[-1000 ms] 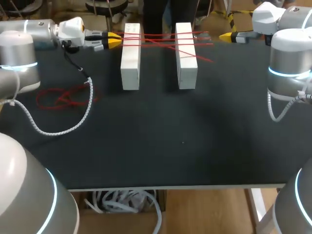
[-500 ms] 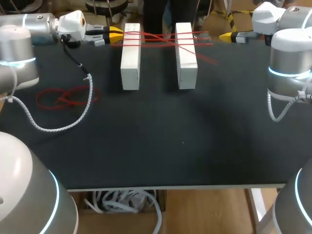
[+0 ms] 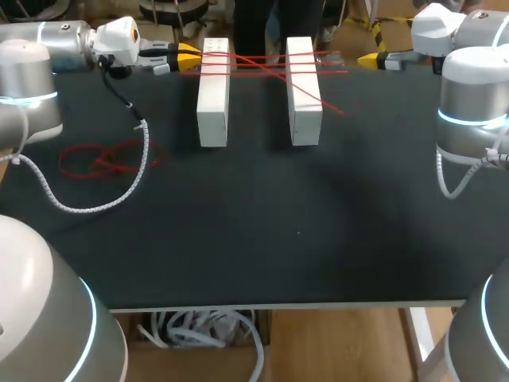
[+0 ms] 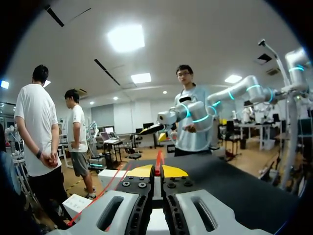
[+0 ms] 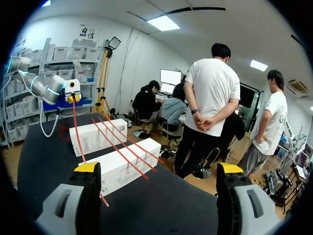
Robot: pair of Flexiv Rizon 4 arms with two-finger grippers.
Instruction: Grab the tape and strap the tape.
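On the black bench [image 3: 278, 223] two white rectangular blocks stand side by side toward the far edge, the left white block [image 3: 213, 95] and the right white block [image 3: 305, 95] lying parallel with a gap between them. A thin red tape [image 3: 262, 65] runs over the tops of both near their far ends in several strands that cross above the gap. One strand slants off the right white block and ends on the bench just beside it. The left tool [image 3: 189, 60] sits at the far end of the left white block, on its outer side, with its yellow tips pressed together on the thin red tape. In the left wrist view the tape [image 4: 158, 159] comes out from between the tips of the left tool [image 4: 157, 171] and leads ahead. The right tool [image 3: 367, 59] hangs near the bench's far right edge, apart from the right white block, its fingers spread wide with nothing between them. Its wrist view has both blocks and the tape strands [image 5: 117, 142] ahead of it. More tape lies as slack red loops [image 3: 107, 157] on the bench at the left, well apart from the blocks — a white coiled cable [image 3: 119, 199] from the left arm curves round them.
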